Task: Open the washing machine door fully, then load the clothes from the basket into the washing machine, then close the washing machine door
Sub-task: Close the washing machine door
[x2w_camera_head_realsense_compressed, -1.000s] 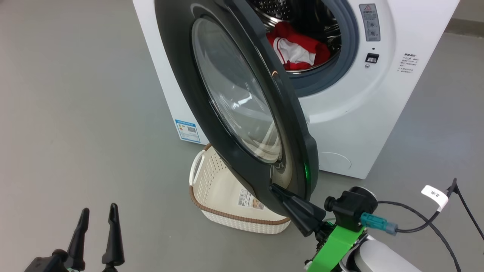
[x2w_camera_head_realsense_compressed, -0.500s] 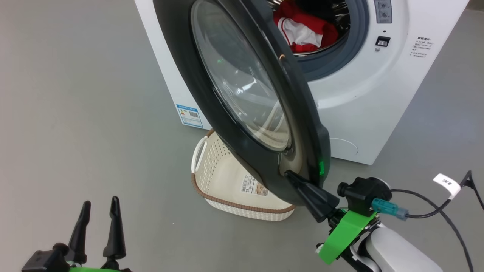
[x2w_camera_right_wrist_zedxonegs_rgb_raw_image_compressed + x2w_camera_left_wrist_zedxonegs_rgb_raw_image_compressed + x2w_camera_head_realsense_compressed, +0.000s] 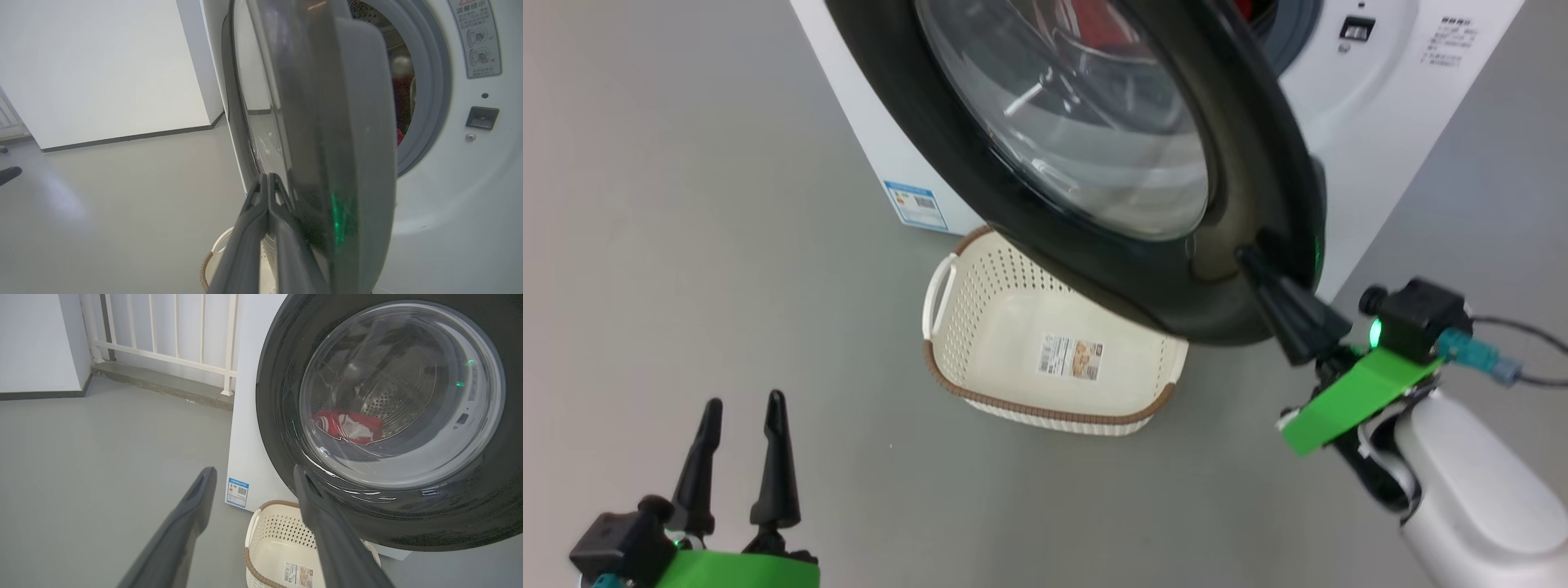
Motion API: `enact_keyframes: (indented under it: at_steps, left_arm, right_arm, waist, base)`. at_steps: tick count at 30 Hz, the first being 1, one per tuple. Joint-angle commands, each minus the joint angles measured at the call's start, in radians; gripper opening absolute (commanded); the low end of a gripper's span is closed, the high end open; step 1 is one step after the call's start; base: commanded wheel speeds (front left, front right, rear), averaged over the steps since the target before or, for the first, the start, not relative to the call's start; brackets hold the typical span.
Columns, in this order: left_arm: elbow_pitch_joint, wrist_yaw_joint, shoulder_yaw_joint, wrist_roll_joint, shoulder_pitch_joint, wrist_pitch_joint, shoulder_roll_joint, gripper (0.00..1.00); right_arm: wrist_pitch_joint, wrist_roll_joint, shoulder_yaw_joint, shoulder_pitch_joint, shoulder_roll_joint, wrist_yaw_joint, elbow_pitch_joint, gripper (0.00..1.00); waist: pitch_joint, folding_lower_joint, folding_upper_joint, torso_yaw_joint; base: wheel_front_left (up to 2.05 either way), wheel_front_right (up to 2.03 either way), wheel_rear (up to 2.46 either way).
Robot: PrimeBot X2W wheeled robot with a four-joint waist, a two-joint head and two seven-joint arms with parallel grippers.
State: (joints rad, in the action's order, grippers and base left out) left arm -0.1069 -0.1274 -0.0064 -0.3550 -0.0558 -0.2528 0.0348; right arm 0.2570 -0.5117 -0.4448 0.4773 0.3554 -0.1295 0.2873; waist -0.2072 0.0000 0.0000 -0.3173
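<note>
The washing machine door (image 3: 980,163), glossy black with a bulging glass window, stands partly swung toward the white washing machine (image 3: 1380,106). My right gripper (image 3: 1245,255) is shut, its tips pressed against the door's outer face near its free edge, also seen close up in the right wrist view (image 3: 267,177). Through the glass, the red and white clothes (image 3: 347,424) lie in the steel drum. The cream basket (image 3: 1045,411) sits on the floor under the door, with a paper label on its floor and no clothes in it. My left gripper (image 3: 739,408) hangs open at the lower left, holding nothing (image 3: 253,469).
The door's lower edge overhangs the basket's far side. A blue label (image 3: 915,204) marks the machine's lower left corner. A white railing (image 3: 163,326) and a wall stand behind on the left. A cable (image 3: 1519,376) trails from my right wrist. Grey floor spreads to the left.
The door has swung further toward the machine, with my shut right gripper riding along against it. More of the basket now shows. The head camera has shifted. My left gripper stays open.
</note>
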Motion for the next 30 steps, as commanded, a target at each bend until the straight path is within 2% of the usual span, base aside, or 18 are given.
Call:
enact_keyframes:
  at_steps: [1,10,17,30]
  left_arm:
    - [0.029,-0.003,0.025,0.005,-0.037,-0.009,0.015,1.00]
    - [0.051,-0.003,0.021,-0.009,-0.081,-0.009,0.015,1.00]
    - [0.068,-0.003,0.018,-0.020,-0.108,-0.009,0.015,1.00]
    - [0.089,0.003,0.009,-0.037,-0.154,-0.009,0.015,1.00]
  right_arm:
    - [0.005,-0.015,0.001,0.037,0.013,-0.001,-0.016,0.00]
    - [0.005,-0.035,0.041,0.151,0.061,-0.001,0.037,0.00]
    - [0.005,-0.029,0.028,0.242,0.096,-0.001,0.068,0.00]
    - [0.005,-0.057,0.017,0.500,0.164,-0.001,0.218,0.00]
  waist:
    - [-0.040,0.0000,0.0000,0.012]
    - [-0.125,0.0000,0.0000,0.007]
    - [-0.184,0.0000,0.0000,0.004]
    - [-0.288,0.0000,0.0000,-0.011]
  base:
    - [0.00,0.00,0.00]
    - [0.00,0.00,0.00]
    - [0.00,0.00,0.00]
    - [0.00,0.00,0.00]
